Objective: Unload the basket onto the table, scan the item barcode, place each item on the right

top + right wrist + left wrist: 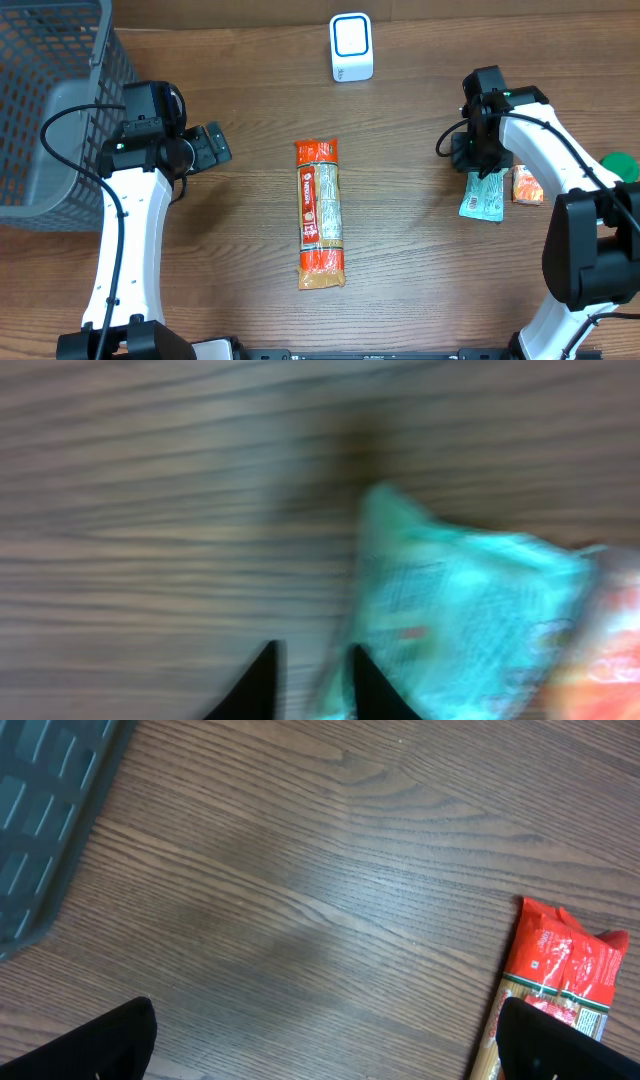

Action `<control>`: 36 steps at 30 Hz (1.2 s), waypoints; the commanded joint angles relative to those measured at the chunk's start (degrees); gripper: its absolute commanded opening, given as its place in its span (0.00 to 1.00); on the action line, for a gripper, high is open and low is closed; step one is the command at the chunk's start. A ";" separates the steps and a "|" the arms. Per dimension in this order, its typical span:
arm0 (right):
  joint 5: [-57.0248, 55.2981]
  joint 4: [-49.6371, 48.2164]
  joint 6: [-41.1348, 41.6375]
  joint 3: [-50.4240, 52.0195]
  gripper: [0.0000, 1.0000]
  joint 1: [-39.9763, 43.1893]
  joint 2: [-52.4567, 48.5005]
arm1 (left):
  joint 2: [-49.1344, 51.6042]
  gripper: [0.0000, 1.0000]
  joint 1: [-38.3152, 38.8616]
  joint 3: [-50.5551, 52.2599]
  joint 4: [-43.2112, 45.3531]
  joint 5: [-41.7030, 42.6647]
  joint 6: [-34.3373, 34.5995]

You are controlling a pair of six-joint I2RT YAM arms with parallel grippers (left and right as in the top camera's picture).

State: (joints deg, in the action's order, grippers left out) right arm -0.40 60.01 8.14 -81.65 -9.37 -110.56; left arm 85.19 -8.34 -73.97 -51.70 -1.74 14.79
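**Step in hand: acquire the item for scanning.**

The right gripper (315,685) sits low at 1 edge of the teal packet (483,197). Its 2 fingers are narrowly parted, bare wood shows between them, and nothing is pinched (the wrist view is blurred, so contact with the packet cannot be confirmed). The teal packet lies flat at the right of the table, just beside an orange packet (526,186) and well apart from the scanner (351,47) at the far centre. The left gripper (213,146) is spread wide and empty. A pasta packet (321,213) lies at the centre, untouched.

Recommended procedure:

1. Widen the fingers enough to straddle the packet edge.
2. Take the teal packet only, keeping clear of the orange packet.
3. Close firmly, because the thin wrapper is likely to slip or crumple.
4. Locate the barcode, which is not legible here, before presenting it to the scanner.
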 commanded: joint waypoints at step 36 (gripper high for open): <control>15.58 -7.61 2.38 2.43 0.24 -12.92 10.64 | -0.02 1.00 0.11 -0.26 0.02 0.24 -0.66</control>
State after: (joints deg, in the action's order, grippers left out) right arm 2.63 54.17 12.78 -76.97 -17.63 -104.57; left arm 85.19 -8.34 -73.97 -51.70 -1.74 14.79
